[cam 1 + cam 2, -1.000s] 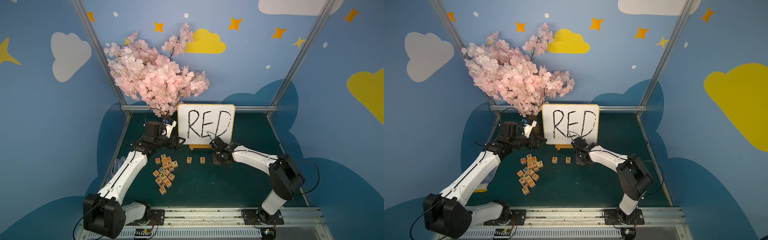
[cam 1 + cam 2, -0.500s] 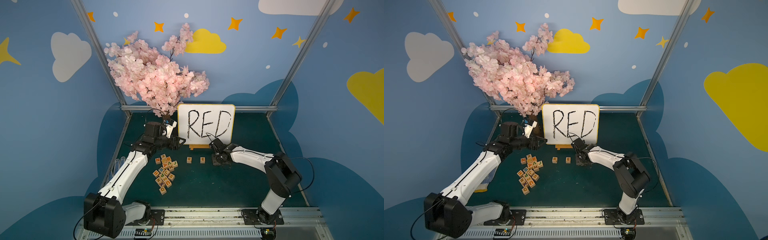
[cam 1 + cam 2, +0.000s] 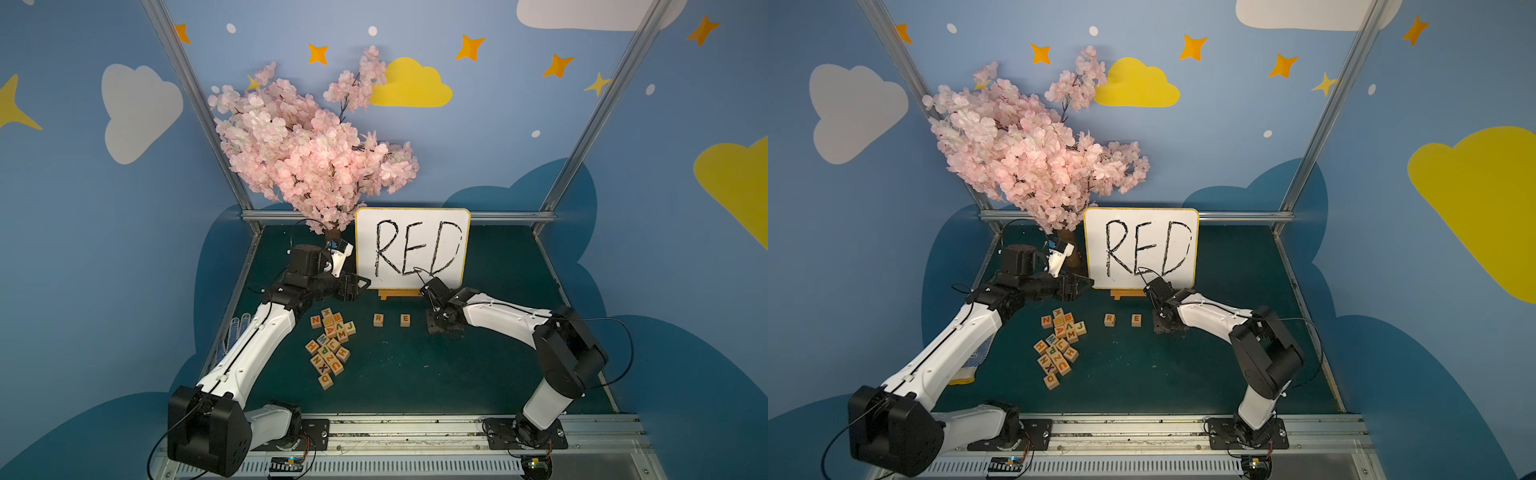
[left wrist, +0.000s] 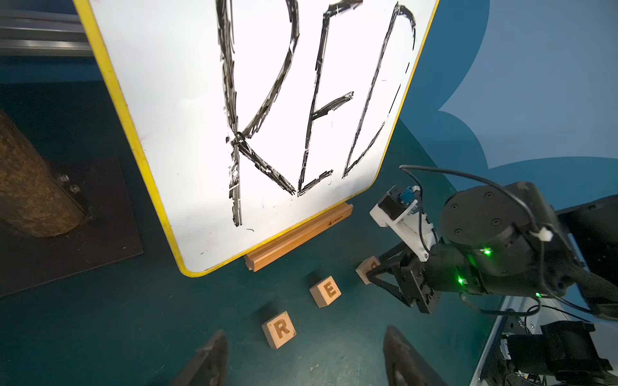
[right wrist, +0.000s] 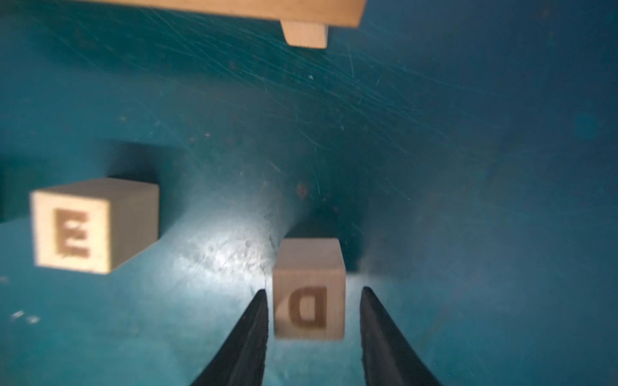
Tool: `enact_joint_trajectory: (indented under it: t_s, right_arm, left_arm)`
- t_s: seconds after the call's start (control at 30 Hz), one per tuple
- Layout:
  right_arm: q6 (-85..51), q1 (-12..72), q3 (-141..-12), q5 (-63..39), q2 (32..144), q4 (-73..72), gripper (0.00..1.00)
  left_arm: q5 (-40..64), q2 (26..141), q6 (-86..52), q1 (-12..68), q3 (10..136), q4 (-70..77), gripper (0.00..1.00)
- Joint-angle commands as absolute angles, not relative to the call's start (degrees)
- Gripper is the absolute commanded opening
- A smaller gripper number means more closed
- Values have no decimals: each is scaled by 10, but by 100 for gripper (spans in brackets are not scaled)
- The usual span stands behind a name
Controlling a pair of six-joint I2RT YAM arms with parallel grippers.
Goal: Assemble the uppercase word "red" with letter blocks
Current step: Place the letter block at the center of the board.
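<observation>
Your green mat (image 3: 415,374), blue cloud walls (image 3: 104,249), three letter blocks (image 3: 1109,319) rowed mid-frame, R (image 3: 378,319), E (image 3: 405,319), D (image 5: 309,267), right gripper (image 5: 314,289) slightly parted beside D, left gripper (image 4: 305,331) wide, empty.

Left end effector (image 3: 362,286) aloft, jaws wide — right end effector (image 5: 314,290) low, jaws slightly parted

Place: staged robot demo booth
Walls (image 3: 83,249): blue, painted clouds (image 3: 409,85) and stars (image 3: 318,53)
Frame: aluminium posts (image 3: 199,108)
Prop: fake blossom tree (image 3: 307,158), far left
</observation>
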State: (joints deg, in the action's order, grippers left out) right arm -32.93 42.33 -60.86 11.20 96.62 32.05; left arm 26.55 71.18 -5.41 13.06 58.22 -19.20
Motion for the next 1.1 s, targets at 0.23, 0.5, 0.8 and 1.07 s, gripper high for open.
enact_joint_trajectory:
  t_s: [0.23, 0.5, 0.8, 1.07]
  right_arm:
    - [-444, 425, -617, 13, 911, 382, 39]
    - [-379, 421, -699, 81, 996, 467, 43]
    - [-204, 419, -766, 117, 1033, 502, 44]
    - [-79, 417, -810, 105, 1059, 542, 43]
  left_arm:
    - [268, 690, -49, 123, 575, -187, 72]
    - [265, 684, -49, 120, 573, -187, 72]
    - [260, 684, -47, 111, 572, -188, 72]
    - [263, 683, -48, 103, 572, -186, 72]
